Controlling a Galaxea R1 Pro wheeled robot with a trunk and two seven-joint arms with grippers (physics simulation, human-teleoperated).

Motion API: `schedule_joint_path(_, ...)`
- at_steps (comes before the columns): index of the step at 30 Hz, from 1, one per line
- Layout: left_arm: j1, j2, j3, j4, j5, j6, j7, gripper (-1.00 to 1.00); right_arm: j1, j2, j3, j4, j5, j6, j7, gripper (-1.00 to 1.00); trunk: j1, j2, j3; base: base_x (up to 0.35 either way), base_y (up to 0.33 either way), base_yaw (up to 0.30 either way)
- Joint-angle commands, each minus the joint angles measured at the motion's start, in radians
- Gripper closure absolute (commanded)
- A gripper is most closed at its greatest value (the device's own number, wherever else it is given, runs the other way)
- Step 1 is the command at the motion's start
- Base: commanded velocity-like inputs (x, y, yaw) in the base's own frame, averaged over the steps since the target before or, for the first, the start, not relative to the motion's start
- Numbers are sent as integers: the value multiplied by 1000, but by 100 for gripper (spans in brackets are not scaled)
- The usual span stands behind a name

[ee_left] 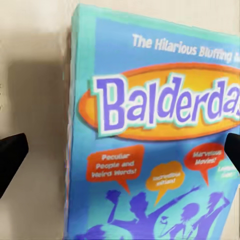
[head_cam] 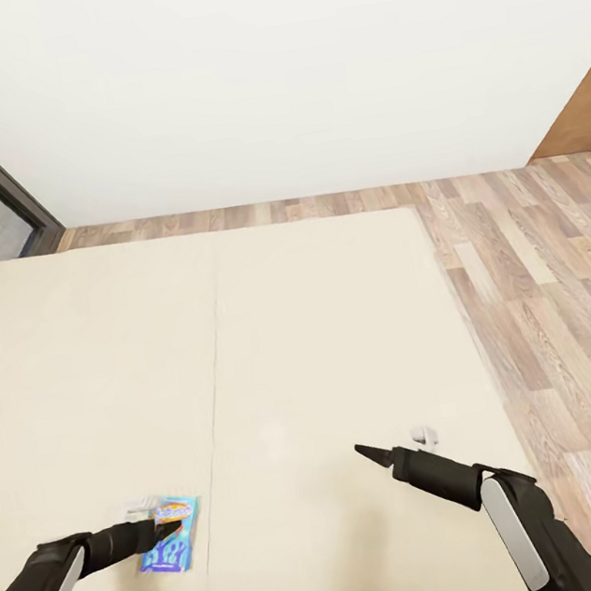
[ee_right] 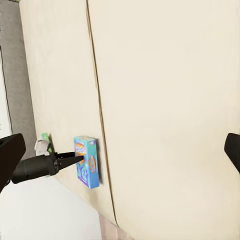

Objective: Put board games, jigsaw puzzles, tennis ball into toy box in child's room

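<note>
Head view: L arm reaching for blue game on bed

Light-blue board game (head_cam: 168, 534) lies flat on the bed (head_cam: 320, 330), near its front edge, just left of the seam. Left gripper (head_cam: 171, 525) is over the box w/ fingers apart, nothing clamped. Right gripper (head_cam: 368, 453) hovers empty; fingers' state can't tell. Step: pickup approach, prob. Next: lower, close on box edge.
</note>
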Motion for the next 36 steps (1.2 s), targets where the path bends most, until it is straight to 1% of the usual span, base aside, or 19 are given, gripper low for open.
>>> schedule_joint_path(1,1,-7,1,3,5,15,-5,-100,-1,7,-3,6,-1,0,3,-100,0,0,-1,0,0,0)
schedule_joint_path(3,1,-6,1,1,10,12,-6,-100,-1,9,-3,12,-1,-3,3,-100,0,0,-1,0,0,0)
schedule_joint_path(11,1,-6,-1,-4,4,19,-8,-100,-1,17,-3,45,-1,-37,3,-100,0,0,-1,0,0,0)
schedule_joint_path(18,1,-7,-1,-4,2,19,-8,-100,-1,18,-1,82,0,-43,3,-100,0,0,-1,0,4,0)
schedule_joint_path(27,1,-8,-1,-4,2,21,-8,-100,-1,18,1,84,2,-43,3,-100,0,0,1,0,9,-18)
schedule_joint_path(30,1,-8,-1,-4,-14,29,-8,-100,-1,18,1,84,3,-43,3,-100,0,0,3,0,1,-123)
schedule_joint_path(35,1,-9,-1,-4,-62,31,-8,-100,-1,18,1,84,3,-43,3,-100,0,0,7,0,0,-111)
schedule_joint_path(36,1,-10,-1,-4,-63,31,-8,-100,-1,18,1,84,3,-43,3,-100,0,0,7,0,0,-47)
